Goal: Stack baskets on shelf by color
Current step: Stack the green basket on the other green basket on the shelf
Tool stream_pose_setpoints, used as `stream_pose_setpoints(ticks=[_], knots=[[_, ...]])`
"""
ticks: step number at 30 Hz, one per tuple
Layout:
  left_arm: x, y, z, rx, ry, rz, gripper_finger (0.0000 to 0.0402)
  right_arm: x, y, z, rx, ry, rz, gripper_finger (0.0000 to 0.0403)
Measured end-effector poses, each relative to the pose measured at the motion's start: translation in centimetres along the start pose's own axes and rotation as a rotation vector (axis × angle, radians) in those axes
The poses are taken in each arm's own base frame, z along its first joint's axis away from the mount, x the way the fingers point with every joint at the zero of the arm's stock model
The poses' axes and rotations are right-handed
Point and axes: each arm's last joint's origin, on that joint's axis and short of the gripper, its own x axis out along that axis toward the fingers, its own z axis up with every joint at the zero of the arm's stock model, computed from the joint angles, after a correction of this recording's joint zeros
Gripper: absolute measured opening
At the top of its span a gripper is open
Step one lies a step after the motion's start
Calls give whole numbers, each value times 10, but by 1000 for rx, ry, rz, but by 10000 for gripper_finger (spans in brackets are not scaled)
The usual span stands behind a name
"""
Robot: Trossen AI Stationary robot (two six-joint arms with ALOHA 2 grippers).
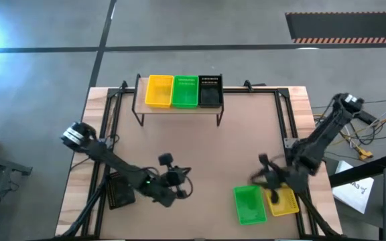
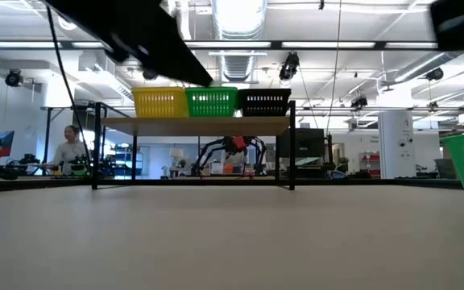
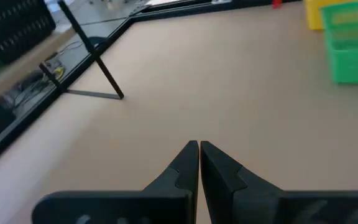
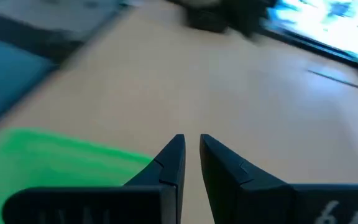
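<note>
The shelf (image 1: 178, 107) stands at the table's far middle. On it sit a yellow basket (image 1: 159, 90), a green basket (image 1: 185, 92) and a black basket (image 1: 210, 90), side by side; they also show in the low view (image 2: 212, 102). A green basket (image 1: 249, 204) and a yellow basket (image 1: 283, 201) rest on the table at the near right. A black basket (image 1: 120, 191) lies at the near left, partly under my left arm. My left gripper (image 3: 199, 146) is shut and empty above the table's near middle. My right gripper (image 4: 191, 140) hovers just beyond the green basket (image 4: 61, 162), its fingers a narrow gap apart, holding nothing.
The shelf's thin black legs (image 3: 98, 68) stand on the table. Black rails (image 1: 283, 114) run along the table's sides. Bare tabletop (image 1: 206, 147) lies between the shelf and the grippers. A person (image 2: 71, 149) is in the room beyond the table.
</note>
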Motion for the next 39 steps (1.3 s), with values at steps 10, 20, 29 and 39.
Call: stream_pose_setpoints(ticks=[10, 20, 29, 39], knots=[[59, 22, -1, -115, 50, 22, 0, -1, 57, 21, 316, 174, 268, 43], [76, 38, 0, -93, 72, 46, 0, 31, 98, 50, 308, 536, 93, 127], [76, 37, -7, -78, 87, 36, 0, 66, 134, 46, 96, 728, 162, 168], [75, 36, -5, -74, 69, 28, 0, 86, 113, 32, -97, 805, 85, 57]])
